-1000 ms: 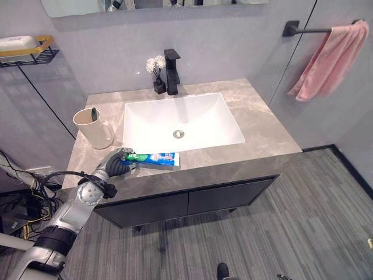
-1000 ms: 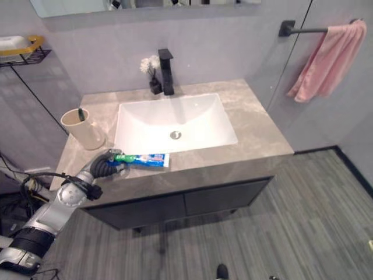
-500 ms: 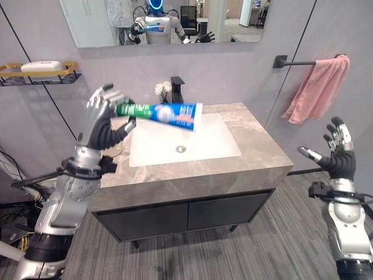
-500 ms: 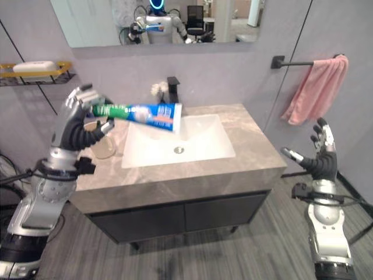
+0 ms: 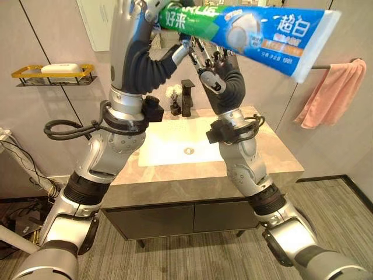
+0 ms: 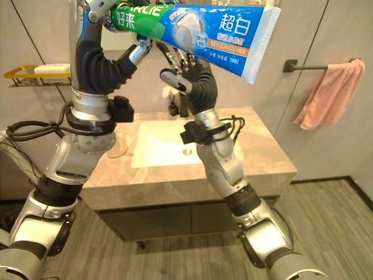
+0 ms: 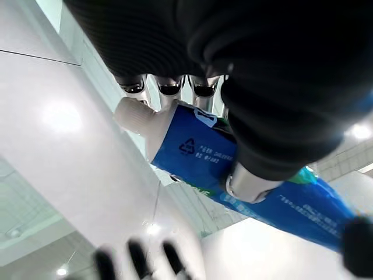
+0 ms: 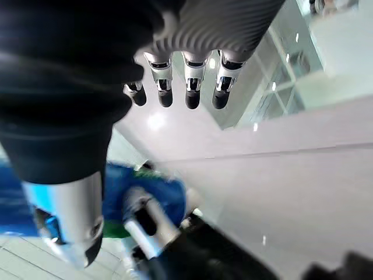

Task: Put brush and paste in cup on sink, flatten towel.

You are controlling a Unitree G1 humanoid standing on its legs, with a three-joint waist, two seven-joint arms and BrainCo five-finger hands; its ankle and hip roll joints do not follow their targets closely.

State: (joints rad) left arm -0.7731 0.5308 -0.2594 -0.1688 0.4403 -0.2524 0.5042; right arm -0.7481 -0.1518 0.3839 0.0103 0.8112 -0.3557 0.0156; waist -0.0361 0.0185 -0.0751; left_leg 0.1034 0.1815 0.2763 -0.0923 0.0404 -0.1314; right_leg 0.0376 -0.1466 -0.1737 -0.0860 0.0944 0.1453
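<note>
1. The paste [image 5: 256,26] is held high, close to the head camera, above the worktop [image 5: 274,157] and well clear of it.
2. The left hand [image 5: 140,52] is closed round the green cap end of the paste; in the left wrist view the fingers [image 7: 169,87] and thumb [image 7: 250,181] are seen curled on the tube, with the white cap [image 7: 131,114] projecting past them.
3. The tube is tilted, with its flat crimped end pointing to the right and slightly lower than the cap end.
4. The right hand [image 5: 218,70] is raised just beside the left hand, below the tube; its fingers [image 8: 189,87] are seen nearly straight in the right wrist view, with nothing held. Contact between the right hand and the tube cannot be told.
5. The sink [image 5: 175,149] is set in the grey stone worktop, below and behind both arms.
6. A black tap [image 5: 187,96] stands at the back edge of the sink, with a small vase of white flowers [image 5: 173,99] just beside it.
7. The pink towel [image 5: 335,96] hangs bunched on a black wall bar [image 6: 303,67] at the right, well apart from the sink.
8. A yellow-rimmed wall shelf [image 5: 52,74] carrying a soap dish is mounted on the wall at the left.
</note>
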